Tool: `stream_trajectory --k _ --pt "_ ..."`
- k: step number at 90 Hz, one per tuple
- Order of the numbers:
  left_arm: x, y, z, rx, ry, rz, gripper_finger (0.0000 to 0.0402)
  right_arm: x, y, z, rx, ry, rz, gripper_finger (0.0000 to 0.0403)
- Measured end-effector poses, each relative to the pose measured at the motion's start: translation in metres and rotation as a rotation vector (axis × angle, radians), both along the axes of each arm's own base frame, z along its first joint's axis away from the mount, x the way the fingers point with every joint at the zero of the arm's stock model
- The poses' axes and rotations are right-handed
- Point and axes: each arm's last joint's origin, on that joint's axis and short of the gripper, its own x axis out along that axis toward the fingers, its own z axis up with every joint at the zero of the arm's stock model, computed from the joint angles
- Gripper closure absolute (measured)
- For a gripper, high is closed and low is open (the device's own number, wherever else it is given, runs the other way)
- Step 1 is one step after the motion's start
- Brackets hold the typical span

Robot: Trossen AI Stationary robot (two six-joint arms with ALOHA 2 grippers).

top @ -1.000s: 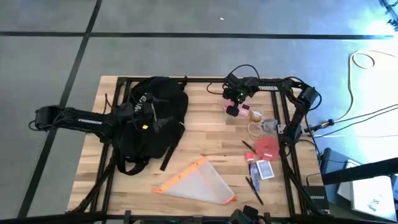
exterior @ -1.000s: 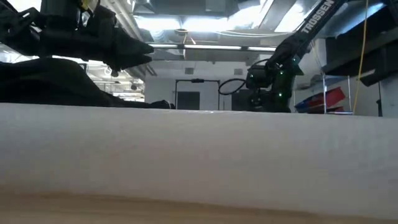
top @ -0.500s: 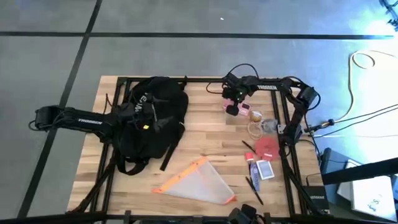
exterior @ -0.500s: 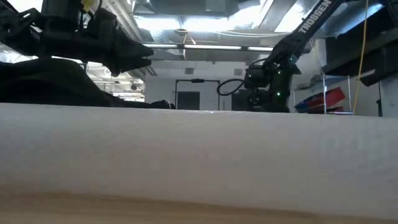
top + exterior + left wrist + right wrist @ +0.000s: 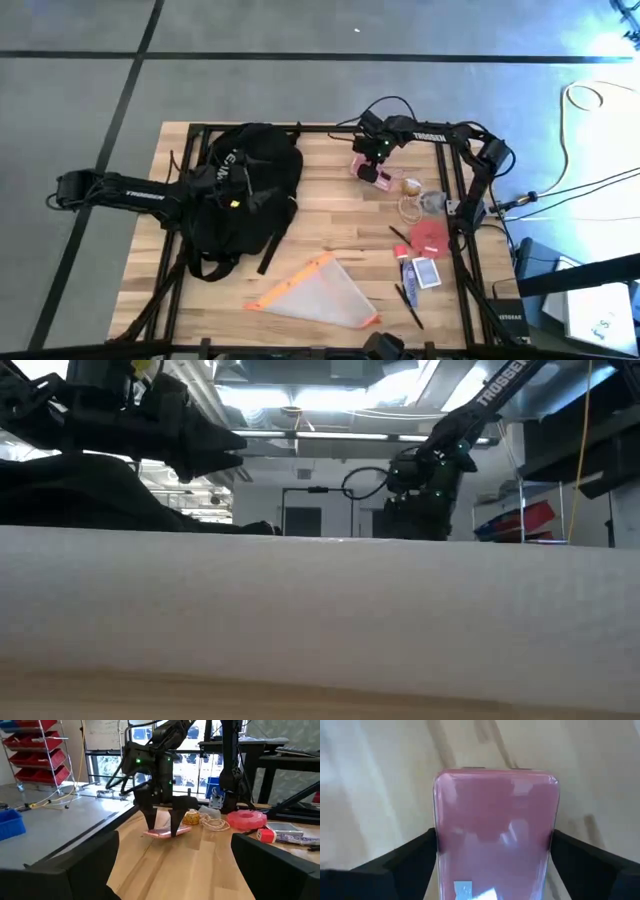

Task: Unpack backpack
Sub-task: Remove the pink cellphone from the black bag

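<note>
The black backpack (image 5: 240, 195) lies on the left half of the table. My left gripper (image 5: 225, 185) hovers over it, open, with nothing between its fingers (image 5: 85, 867). My right gripper (image 5: 372, 160) is at the far middle of the table, shut on a flat pink phone (image 5: 362, 169). In the left wrist view this gripper (image 5: 161, 827) stands upright over the phone (image 5: 167, 832). In the right wrist view the phone (image 5: 495, 825) fills the space between the two fingers. My right gripper pinches the pink phone by its two long sides (image 5: 440, 845) between its two fingers (image 5: 407, 857). The fingers come from above, pointing down, and lie across the phone. The phone sits about level, face up, just over the table top (image 5: 165, 833).
A translucent pouch with orange trim (image 5: 315, 290) lies near the front edge. Small things lie at the right: a coiled cord (image 5: 412, 208), a red piece (image 5: 430, 236), a card pack (image 5: 427, 272) and pens (image 5: 408, 296). Black frame rails (image 5: 460, 250) border the table.
My right gripper has gone up and toward the table's left edge, carrying the pink phone away from the small things at the right. The phone stays level in the hold.
</note>
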Motion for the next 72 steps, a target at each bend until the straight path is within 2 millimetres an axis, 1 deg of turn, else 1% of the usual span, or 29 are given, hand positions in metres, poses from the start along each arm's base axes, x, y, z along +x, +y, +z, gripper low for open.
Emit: stream_trajectory --k 10,21,30,38,46,56,67,72 --pt "0.001 0.0 -0.003 -0.008 0.013 0.001 0.0031 0.006 0.003 0.005 0.016 -0.035 0.022 0.0062" --pt "0.004 0.0 -0.007 0.023 0.047 -0.013 0.0031 0.016 0.009 0.013 0.093 -0.12 0.065 0.0062" --pt "0.009 -0.004 -0.014 0.172 0.133 -0.115 0.0031 0.024 0.017 0.02 0.189 -0.206 0.106 0.0062" --pt "0.016 -0.008 -0.019 0.293 0.187 -0.159 0.0031 0.033 0.027 0.025 0.253 -0.26 0.158 0.0062" --pt "0.029 -0.011 -0.013 0.398 0.189 -0.183 0.0031 0.043 0.038 0.029 0.285 -0.299 0.199 0.0062" --pt "0.051 -0.014 -0.007 0.528 0.222 -0.215 0.0031 0.055 0.05 0.034 0.3 -0.345 0.244 0.0062" --pt "0.077 -0.019 -0.015 0.73 0.309 -0.272 0.0031 0.063 0.06 0.039 0.291 -0.365 0.286 0.0062" --pt "0.087 -0.02 -0.019 0.793 0.354 -0.272 0.0031 0.065 0.064 0.041 0.288 -0.37 0.298 0.0062"
